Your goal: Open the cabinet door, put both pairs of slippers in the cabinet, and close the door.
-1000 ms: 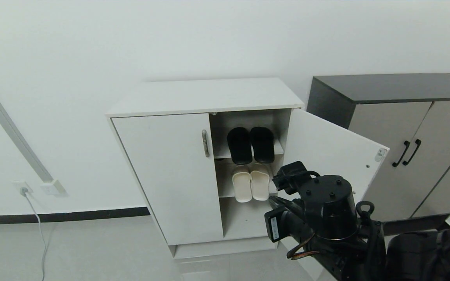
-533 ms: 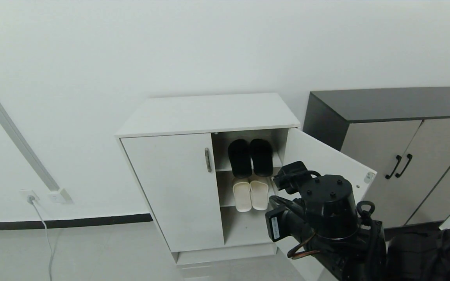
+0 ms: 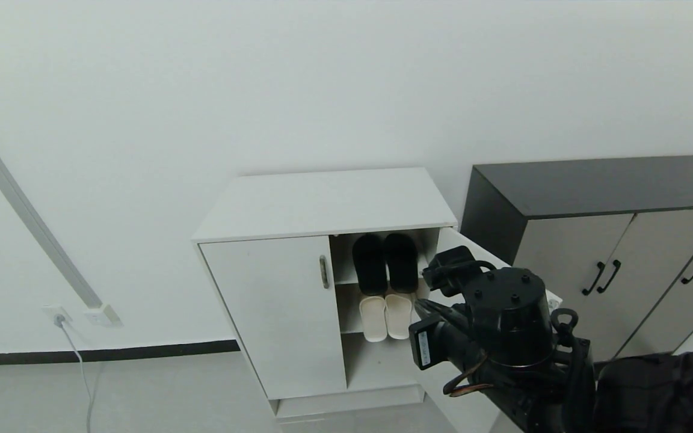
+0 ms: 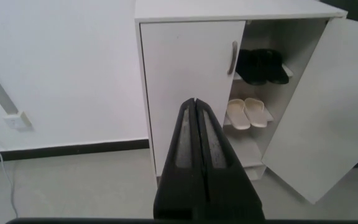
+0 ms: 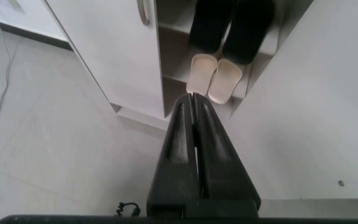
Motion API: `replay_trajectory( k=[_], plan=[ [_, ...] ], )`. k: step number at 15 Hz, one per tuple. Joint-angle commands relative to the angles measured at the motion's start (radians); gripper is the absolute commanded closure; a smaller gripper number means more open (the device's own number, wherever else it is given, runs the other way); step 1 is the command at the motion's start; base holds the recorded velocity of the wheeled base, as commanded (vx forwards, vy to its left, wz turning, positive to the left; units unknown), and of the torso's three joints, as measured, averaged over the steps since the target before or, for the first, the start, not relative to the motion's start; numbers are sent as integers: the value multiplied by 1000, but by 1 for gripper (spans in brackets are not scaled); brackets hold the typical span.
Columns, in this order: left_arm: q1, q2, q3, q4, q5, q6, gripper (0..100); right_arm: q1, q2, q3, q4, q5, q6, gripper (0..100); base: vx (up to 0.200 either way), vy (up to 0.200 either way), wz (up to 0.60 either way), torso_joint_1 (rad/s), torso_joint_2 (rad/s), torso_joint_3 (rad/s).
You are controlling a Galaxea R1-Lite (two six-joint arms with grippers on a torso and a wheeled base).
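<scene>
cabinet (image 3: 322, 204), white, two-door, standing against the wall (image 3: 322, 90), flat top showing in the head view. left door (image 3: 274, 313): flush shut, with an upright metal handle (image 3: 323, 272) at its inner edge. right half, open to view: black slippers (image 3: 385, 261), one pair, side by side on the upper shelf (image 3: 344, 281); white slippers (image 3: 385, 316), one pair, side by side on the shelf just below. right door (image 4: 328, 106): swung wide out toward the robot, largely hidden in the head view behind the right arm (image 3: 503, 319). left gripper (image 4: 194, 102): held back from the cabinet above the floor (image 4: 73, 186), aimed at the shut left door; its two fingers are pressed flat together with nothing between them; both pairs of slippers lie well beyond its tip, off toward the open side. right arm: raised in front of the open right door, its bulky black joint covering the door's lower part. right gripper (image 5: 192, 96): pointing down and forward at the open compartment, fingers closed against each other, holding nothing; white slippers ahead of its tip, in line with it and not touching; black slippers farther in, on the shelf above; inner face of the open door alongside. sundries: wall socket (image 3: 58, 314) with a cable (image 3: 85, 385) hanging to the floor, far left; slanted grey conduit (image 3: 21, 210) on the wall above it; grey cabinet (image 3: 611, 240) with a dark top and black handles, just right of the white one.
</scene>
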Motion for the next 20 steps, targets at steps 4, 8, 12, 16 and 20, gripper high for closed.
replay_trajectory(
  k=[4,8,12,16,20],
  plan=[
    [0,1,0,0,1,0,100,-12,3,25,-30,36,-11,100,0,0,0,68,-153,-80],
    [0,1,0,0,2,-2,100,-18,3,45,-61,38,-42,100,0,0,0,0,0,0],
    [0,1,0,0,2,-2,100,-18,6,59,-81,38,-65,100,0,0,0,0,0,0],
    [0,1,0,0,2,-2,100,-21,7,59,-79,38,-65,100,0,0,-600,4,-4,2],
    [0,1,0,0,2,0,100,-37,21,59,-99,39,-68,100,0,0,-150,5,1,-1]
  ],
)
